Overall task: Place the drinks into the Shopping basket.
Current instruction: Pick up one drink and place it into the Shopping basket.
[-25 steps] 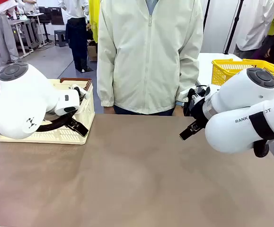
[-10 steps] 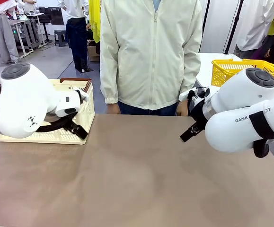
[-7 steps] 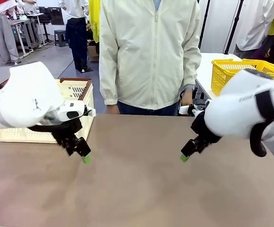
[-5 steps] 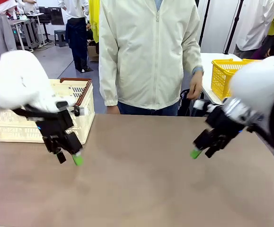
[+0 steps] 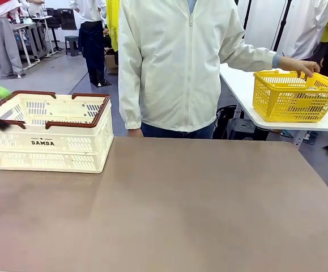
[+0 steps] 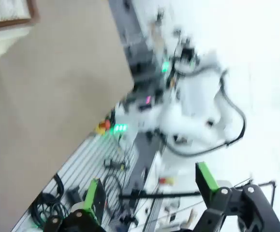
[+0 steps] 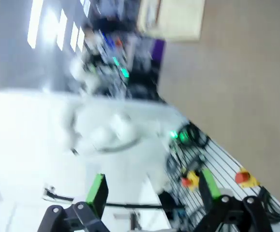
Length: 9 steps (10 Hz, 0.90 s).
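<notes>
Left gripper [image 6: 149,186] just swung out wide, jaws open and empty, Shopping basket [image 5: 67,150] sits at the table's [image 5: 180,198] far-left corner, person's hand [image 5: 302,66] is at the yellow basket [image 5: 291,99] rim, and right gripper [image 7: 153,186] has pulled back open too, so I'd guess loading hasn't started.

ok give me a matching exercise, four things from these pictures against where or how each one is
Things:
1. Shopping basket
2. yellow mesh basket
3. person's hand
4. left gripper

States:
A. open, holding nothing
B. on the white side table
C. on the brown table, far left
D. at the yellow basket's rim

Pairs: 1-C, 2-B, 3-D, 4-A
</notes>
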Available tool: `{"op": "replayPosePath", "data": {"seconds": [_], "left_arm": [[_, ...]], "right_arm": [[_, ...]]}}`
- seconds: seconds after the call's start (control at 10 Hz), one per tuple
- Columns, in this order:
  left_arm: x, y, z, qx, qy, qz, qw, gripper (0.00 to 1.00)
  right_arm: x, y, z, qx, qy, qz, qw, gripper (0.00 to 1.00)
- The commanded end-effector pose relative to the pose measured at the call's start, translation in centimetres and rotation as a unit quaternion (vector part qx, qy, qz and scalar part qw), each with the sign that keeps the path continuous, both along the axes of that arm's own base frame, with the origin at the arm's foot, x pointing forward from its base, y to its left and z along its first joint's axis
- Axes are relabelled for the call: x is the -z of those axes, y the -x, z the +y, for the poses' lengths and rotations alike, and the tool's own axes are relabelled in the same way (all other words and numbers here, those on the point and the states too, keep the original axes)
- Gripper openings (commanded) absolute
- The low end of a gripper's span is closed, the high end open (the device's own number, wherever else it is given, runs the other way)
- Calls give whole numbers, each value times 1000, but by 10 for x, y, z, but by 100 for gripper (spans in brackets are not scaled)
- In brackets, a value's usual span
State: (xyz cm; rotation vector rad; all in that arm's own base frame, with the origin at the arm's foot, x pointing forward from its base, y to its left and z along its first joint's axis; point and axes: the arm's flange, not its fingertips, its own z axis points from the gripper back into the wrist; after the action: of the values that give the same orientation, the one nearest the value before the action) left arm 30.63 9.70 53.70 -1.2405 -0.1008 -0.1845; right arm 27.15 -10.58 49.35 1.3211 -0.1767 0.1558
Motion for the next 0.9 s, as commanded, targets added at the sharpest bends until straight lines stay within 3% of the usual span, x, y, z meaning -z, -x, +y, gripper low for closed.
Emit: {"op": "replayPosePath", "data": {"seconds": [0.0,0.2,0.3,0.4,0.5,0.8], "left_arm": [[33,14,59,-176,81,-18,981,100],[64,44,120,-271,110,-4,956,100],[73,46,127,-299,84,5,951,100],[52,51,127,-235,86,17,968,100],[52,51,127,-235,86,17,968,100],[52,51,127,-235,86,17,968,100]], "right_arm": [[31,20,-52,140,-99,-46,984,100],[51,47,-93,246,-142,-70,956,100],[59,46,-93,257,-133,-67,955,100],[65,38,-76,270,-55,-101,956,100],[47,56,-125,259,-134,-38,956,100],[47,56,-125,259,-134,-38,956,100]]}}
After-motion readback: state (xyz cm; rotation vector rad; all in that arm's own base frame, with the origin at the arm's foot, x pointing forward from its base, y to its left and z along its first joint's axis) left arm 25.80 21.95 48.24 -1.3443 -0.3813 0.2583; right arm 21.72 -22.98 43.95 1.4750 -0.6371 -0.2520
